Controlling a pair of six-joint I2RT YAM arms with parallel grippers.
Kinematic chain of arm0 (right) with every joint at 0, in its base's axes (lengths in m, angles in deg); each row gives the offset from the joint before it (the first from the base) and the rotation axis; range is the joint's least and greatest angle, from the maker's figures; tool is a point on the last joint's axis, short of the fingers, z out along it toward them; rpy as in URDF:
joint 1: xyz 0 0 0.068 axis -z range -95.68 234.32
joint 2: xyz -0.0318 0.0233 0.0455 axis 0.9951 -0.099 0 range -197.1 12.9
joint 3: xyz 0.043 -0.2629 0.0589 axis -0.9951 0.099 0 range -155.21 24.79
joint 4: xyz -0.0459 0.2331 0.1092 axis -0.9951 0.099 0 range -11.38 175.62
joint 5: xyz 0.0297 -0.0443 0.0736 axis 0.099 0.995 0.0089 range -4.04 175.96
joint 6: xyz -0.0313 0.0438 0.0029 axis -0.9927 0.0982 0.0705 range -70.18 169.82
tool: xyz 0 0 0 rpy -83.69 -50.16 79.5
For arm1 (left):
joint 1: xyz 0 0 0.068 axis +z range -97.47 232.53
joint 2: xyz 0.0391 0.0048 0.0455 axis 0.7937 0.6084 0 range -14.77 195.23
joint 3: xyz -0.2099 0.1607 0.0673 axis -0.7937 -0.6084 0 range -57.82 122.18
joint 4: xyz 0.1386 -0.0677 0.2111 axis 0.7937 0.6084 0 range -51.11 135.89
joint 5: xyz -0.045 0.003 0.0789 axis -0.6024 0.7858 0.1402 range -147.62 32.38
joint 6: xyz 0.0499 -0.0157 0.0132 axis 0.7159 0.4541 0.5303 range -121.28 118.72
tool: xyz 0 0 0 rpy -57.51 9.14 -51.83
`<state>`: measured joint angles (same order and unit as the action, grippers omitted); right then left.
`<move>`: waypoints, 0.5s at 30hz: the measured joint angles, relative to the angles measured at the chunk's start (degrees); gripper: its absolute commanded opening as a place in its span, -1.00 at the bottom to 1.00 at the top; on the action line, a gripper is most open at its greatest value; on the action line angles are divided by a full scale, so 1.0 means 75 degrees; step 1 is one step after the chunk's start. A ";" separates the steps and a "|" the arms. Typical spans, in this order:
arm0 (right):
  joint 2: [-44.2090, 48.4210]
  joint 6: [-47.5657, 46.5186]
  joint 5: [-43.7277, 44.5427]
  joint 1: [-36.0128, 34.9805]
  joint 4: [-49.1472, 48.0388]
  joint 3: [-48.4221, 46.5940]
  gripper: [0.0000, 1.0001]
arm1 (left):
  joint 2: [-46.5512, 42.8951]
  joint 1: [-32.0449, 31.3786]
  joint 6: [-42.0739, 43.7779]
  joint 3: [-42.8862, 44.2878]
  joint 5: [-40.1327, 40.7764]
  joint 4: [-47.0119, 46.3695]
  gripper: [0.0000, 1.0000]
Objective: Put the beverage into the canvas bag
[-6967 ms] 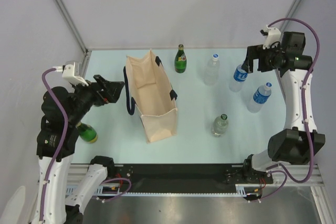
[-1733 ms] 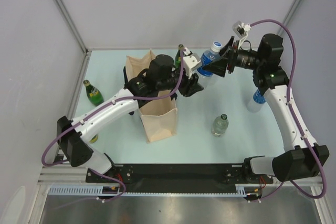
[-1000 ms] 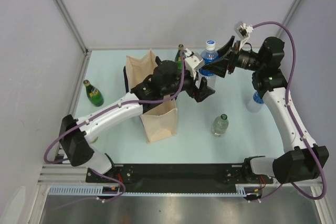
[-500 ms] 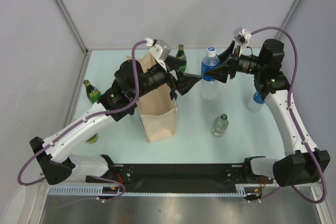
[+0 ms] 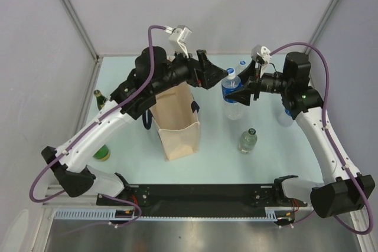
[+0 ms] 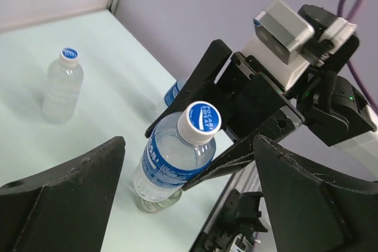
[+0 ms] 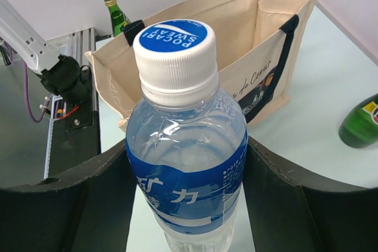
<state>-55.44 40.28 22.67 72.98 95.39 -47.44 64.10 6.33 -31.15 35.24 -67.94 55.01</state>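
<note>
Canvas bag (image 5: 177, 128) stands upright on the tabletop (image 5: 218, 157) with its mouth open. It is a rectangular tote of cream cloth with dark strap handles and a printed side panel. The right wrist view shows only the inner walls. The bottom is hidden, so the contents cannot be determined. The left arm crosses above the far end of the bag mouth.

Right gripper (image 5: 236, 94) is closed on a plastic bottle (image 5: 230, 88), with one finger on each side of the blue label band. The bottle is nearly upright. It is outside the bag, to its right and apart from it. Its base is off the tabletop.

Left gripper (image 5: 217, 77) is spread wide and holds nothing. It points at the held bottle from the bag side without touching it.

The held bottle is clear and round, with a white cap bearing a blue printed disc. A clear bottle (image 5: 247, 140) with a dark cap stands nearer the front right. A green bottle (image 5: 101, 101) stands left of the bag. The tabletop is pale and smooth.
</note>
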 measured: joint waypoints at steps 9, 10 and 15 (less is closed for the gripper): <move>0.0000 -0.0428 0.0527 -0.0350 0.0536 0.0000 -1.00 | 0.0714 -0.0087 -0.0353 0.0481 -0.0032 0.0941 0.69; 0.0000 -0.0472 0.0595 -0.0376 0.0592 0.0000 -1.00 | 0.0816 -0.0131 -0.0350 0.0592 0.0006 0.1032 0.68; 0.0000 -0.0606 0.0845 -0.0463 0.0799 0.0000 -1.00 | 0.1314 -0.0399 -0.0224 0.1198 0.0315 0.1422 0.61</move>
<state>-55.44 35.73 29.01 69.51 101.38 -47.44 73.96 3.34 -32.83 44.22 -65.58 65.68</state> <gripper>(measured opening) 0.677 0.831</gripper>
